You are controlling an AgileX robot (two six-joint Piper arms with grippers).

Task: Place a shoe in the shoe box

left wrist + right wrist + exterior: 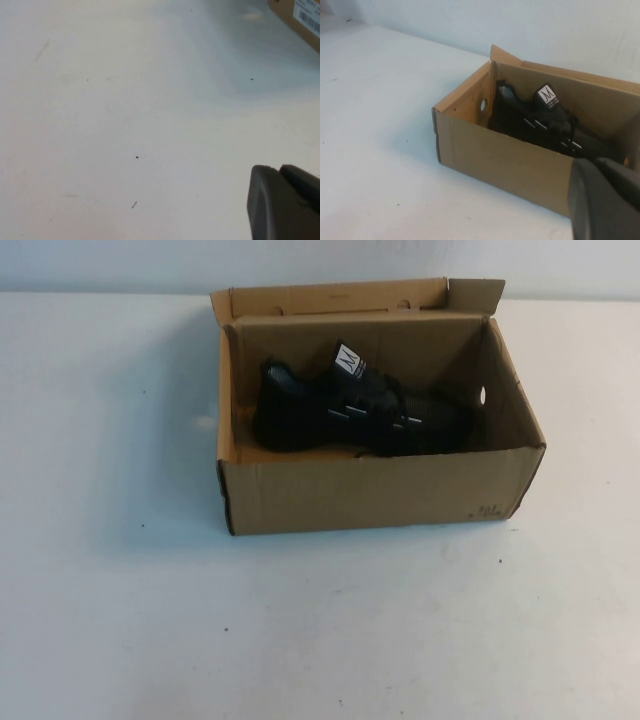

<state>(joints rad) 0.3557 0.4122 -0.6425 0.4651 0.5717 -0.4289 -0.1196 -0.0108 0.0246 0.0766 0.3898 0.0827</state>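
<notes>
You've got a black shoe (350, 410) with pale side stripes and white tongue label, plain brown shoe box (370, 490), white table (300, 630).

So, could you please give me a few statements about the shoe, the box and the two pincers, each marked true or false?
1. The shoe lies inside the shoe box. True.
2. The box lid is closed. False: the flap stands open at the far side.
3. The right pincer grips the shoe. False: it is outside the box, holding nothing.
4. The left pincer is over bare table, beside the box. True.
5. The shoe is white. False: it is black.
</notes>
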